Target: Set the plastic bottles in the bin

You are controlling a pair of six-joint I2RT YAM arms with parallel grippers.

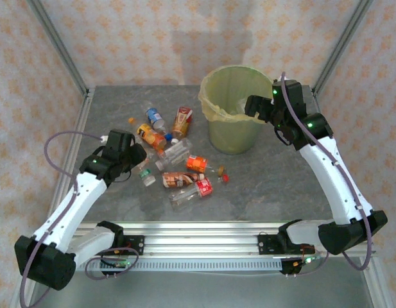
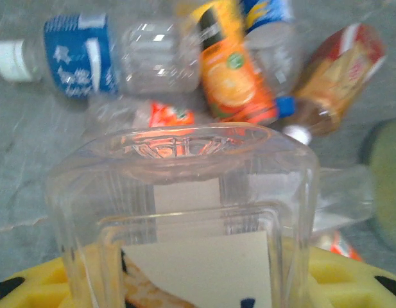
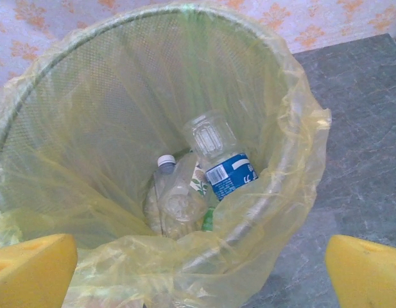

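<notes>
Within left hand point(image 2: 191, 285), clear bottle point(image 2: 185, 192).

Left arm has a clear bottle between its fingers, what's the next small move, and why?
Probably lift the left gripper straight up a little. Its yellow pads sit either side of the clear bottle, apparently closed on it. The orange-label bottle and blue-label bottle lie just beyond, so dragging sideways could scatter them. The bin stands off to the right.

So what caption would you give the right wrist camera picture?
The right claw, open, above the bag-lined bin, with a blue-labelled bottle and a white-capped bottle inside.
</notes>
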